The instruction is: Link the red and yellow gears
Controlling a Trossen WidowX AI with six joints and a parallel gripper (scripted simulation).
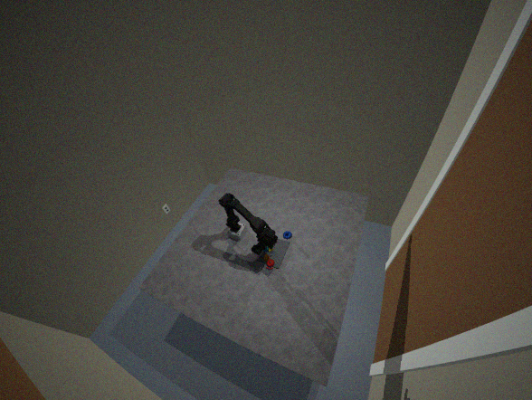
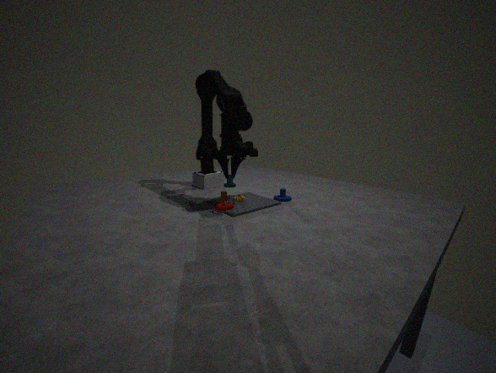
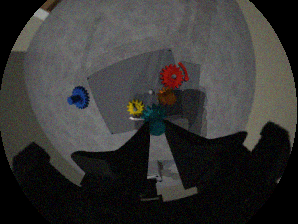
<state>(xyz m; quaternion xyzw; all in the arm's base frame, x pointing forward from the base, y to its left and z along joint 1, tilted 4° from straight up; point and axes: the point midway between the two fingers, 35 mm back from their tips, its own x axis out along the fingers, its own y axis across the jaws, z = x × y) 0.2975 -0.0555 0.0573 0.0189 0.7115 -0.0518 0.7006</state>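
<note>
My gripper [image 2: 230, 177] [image 3: 156, 123] is shut on the teal gear [image 2: 229, 184] [image 3: 154, 113] by its knob and holds it above the grey board [image 2: 253, 204] [image 3: 115, 75]. The red gear [image 1: 270, 263] [image 2: 224, 206] [image 3: 171, 76] is at one corner of the board. An orange gear [image 2: 223, 196] [image 3: 167, 96] is on the board right beside the red gear. The yellow gear [image 2: 239, 198] [image 3: 135, 107] is on the board, left of the teal gear in the wrist view. A blue gear [image 1: 287, 234] [image 2: 283, 197] [image 3: 80, 97] stands on the table, off the board.
A small peg [image 3: 151, 92] shows between the orange and yellow gears in the wrist view. The red arrow [image 3: 184, 71] curves beside the red gear and the white arrow [image 3: 136, 119] lies beside the yellow gear. The arm's white base [image 1: 236, 232] [image 2: 207, 180] stands behind the board.
</note>
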